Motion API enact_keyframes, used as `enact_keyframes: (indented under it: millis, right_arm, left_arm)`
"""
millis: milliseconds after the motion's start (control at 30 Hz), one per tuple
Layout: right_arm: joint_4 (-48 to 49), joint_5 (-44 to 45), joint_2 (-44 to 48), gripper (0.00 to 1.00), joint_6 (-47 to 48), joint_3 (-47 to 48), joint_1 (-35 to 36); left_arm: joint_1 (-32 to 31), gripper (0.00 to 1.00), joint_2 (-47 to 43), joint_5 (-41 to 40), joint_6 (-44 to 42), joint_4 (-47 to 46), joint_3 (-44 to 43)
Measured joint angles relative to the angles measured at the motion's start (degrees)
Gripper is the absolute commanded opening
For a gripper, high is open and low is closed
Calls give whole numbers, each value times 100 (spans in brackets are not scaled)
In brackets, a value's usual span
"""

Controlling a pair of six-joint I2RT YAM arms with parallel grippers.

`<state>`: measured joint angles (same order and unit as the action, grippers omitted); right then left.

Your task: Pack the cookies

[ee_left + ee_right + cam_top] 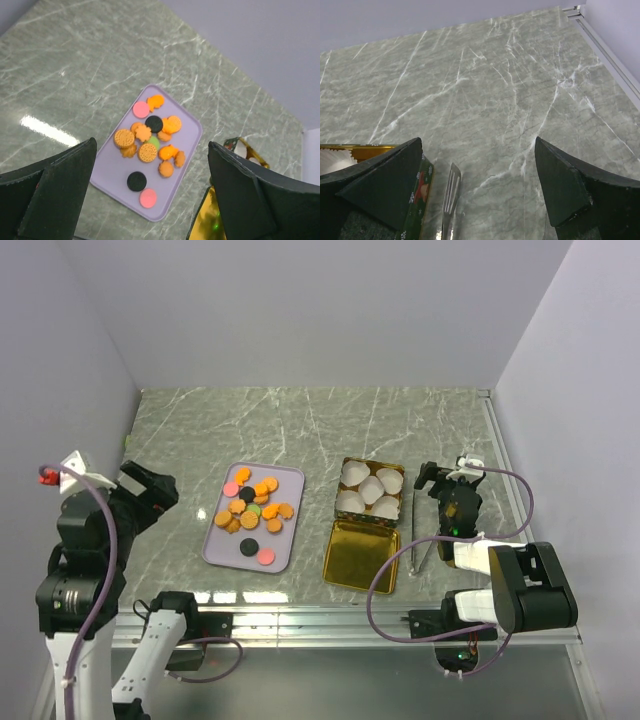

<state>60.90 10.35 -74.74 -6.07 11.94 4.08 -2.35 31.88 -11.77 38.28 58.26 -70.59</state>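
Note:
The cookies [252, 512] lie on a lilac tray [220, 548] left of centre: mostly orange discs, two pink, two black, one green. In the left wrist view the cookies [150, 145] sit between the spread fingers. An open tin [366, 522] stands right of the tray, its box holding white paper cups [370, 490], its gold lid [360, 555] folded toward me. My left gripper [150, 490] is open and empty, raised left of the tray. My right gripper [440, 485] is open and empty, right of the tin.
A pair of long metal tongs [449, 200] lies on the marble table just right of the tin's wall [420, 200]; it also shows in the top view [420, 550]. White walls enclose the table on the left, back and right. A rail [605, 45] runs along the right edge.

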Motion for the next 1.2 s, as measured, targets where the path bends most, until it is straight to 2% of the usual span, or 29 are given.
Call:
enact_keyframes:
  millis: [167, 400, 500, 600, 733, 967, 1100, 1200]
  right_arm:
    - [-267, 190, 83, 100, -28, 55, 15]
    - [-2284, 527, 730, 100, -245, 1423, 28]
    - [-3447, 503, 1099, 100, -494, 2315, 28]
    - [-4935, 673, 1145, 100, -1062, 3630, 33]
    - [-6481, 778, 1224, 100, -1762, 4509, 24]
    - [-9280, 730, 1355, 98, -2669, 4817, -44]
    - [-10563, 138, 863, 98, -2756, 4887, -72]
    - [-11016, -466, 704, 98, -2730, 4437, -72]
  left_arm:
    - [0, 99, 417, 142, 31, 175, 149]
    - [0, 99, 507, 461, 33, 232, 616]
    - [0, 99, 494, 588, 33, 142, 761]
    - [0, 99, 435, 704, 50, 68, 931]
    - [0, 99, 229, 883, 109, 9, 1117]
    - [-142, 98, -44, 1062, 192, -11, 1213]
    - [-341, 97, -63, 1108, 192, -13, 1241]
    - [-476, 97, -68, 1113, 192, -11, 1241]
